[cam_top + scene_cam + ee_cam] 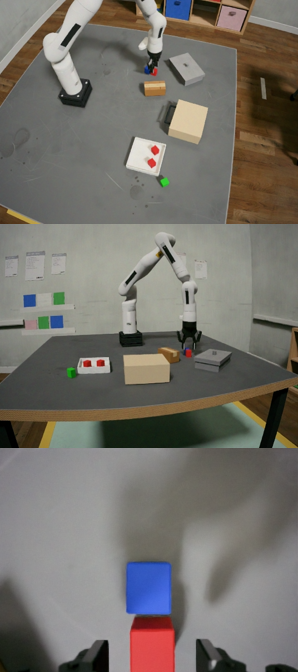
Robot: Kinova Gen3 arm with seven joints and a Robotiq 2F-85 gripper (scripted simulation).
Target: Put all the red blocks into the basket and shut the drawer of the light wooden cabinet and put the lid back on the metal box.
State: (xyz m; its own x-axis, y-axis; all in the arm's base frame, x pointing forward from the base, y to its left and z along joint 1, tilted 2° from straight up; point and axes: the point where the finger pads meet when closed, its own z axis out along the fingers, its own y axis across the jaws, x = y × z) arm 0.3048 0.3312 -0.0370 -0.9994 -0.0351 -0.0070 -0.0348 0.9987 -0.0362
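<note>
My gripper (151, 69) (189, 348) (152, 656) is open and empty, fingertips just above a red block (154, 72) (188, 353) (152, 650) and on either side of it. A blue block (147, 69) (184, 351) (148, 588) stands right beside that red block. The white basket (139, 151) (94, 370) holds two red blocks (155, 150) (152, 162) (87, 363) (100, 363). The light wooden cabinet (189, 120) (146, 370) has its handle side toward the robot base; its drawer looks shut. The grey metal box (192, 81) (206, 366) bears its lid (192, 68) (208, 356); whether fully down is unclear.
A green block (164, 182) (71, 372) lies outside the basket near its corner. A brown cardboard box (154, 89) (168, 355) stands between my gripper and the cabinet. The metal box stands close beside my gripper. The cabinet's dark handle (167, 114) sticks out.
</note>
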